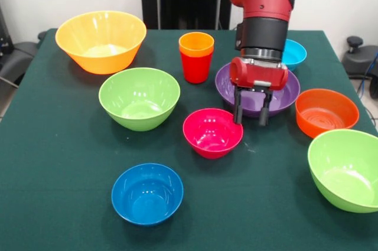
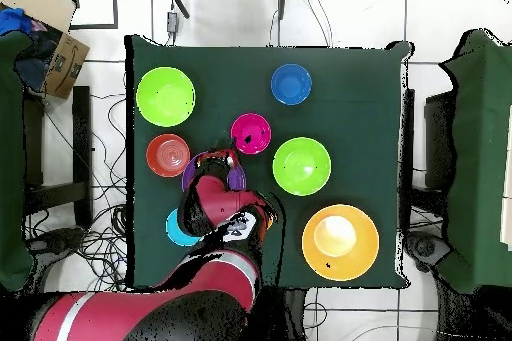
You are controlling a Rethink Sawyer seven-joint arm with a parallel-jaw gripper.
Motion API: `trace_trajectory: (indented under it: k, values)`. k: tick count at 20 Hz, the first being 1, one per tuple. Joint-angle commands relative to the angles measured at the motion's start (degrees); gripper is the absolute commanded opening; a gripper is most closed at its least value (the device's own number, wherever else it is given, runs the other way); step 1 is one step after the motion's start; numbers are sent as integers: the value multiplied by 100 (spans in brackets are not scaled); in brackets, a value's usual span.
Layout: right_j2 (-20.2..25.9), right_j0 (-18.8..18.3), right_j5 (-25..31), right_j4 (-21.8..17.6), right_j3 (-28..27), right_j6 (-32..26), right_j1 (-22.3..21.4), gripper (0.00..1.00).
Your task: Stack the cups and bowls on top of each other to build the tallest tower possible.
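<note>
Two cups (image 1: 196, 56) make the only stack so far: an orange one nested in a red one, standing upright behind the middle of the green worktop (image 1: 59, 162). Around it the bowls lie singly, each open side up. From the cups in the front view, the large yellow-orange bowl (image 1: 101, 41) is at about 9 o'clock, a lime green bowl (image 1: 139, 97) at 8, the small pink bowl (image 1: 212, 132) at 5, the dark blue bowl (image 1: 147, 194) at 6 and well apart, and the wide purple bowl (image 1: 257, 89) at 3 to 4. Past the purple one sit the light blue bowl (image 1: 294, 54), the orange bowl (image 1: 326, 111) and a second lime green bowl (image 1: 345, 169).

Your tool (image 1: 252, 113) hangs over the near rim of the purple bowl, its two dark fingers (image 1: 238, 106) spread apart and holding nothing.

You can judge these pieces to be light, stiff and glossy, so likely slippery. Take a bowl by its rim, one finger inside the wall and one outside; a loose pinch may let it swing or slide.
</note>
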Motion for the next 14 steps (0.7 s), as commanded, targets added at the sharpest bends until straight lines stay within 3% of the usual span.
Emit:
trace_trajectory:
  k: [1,14]
  values:
    - [259,324,78,-56,-99,676,268,100]
    - [-469,469,77,157,-369,507,662,100]
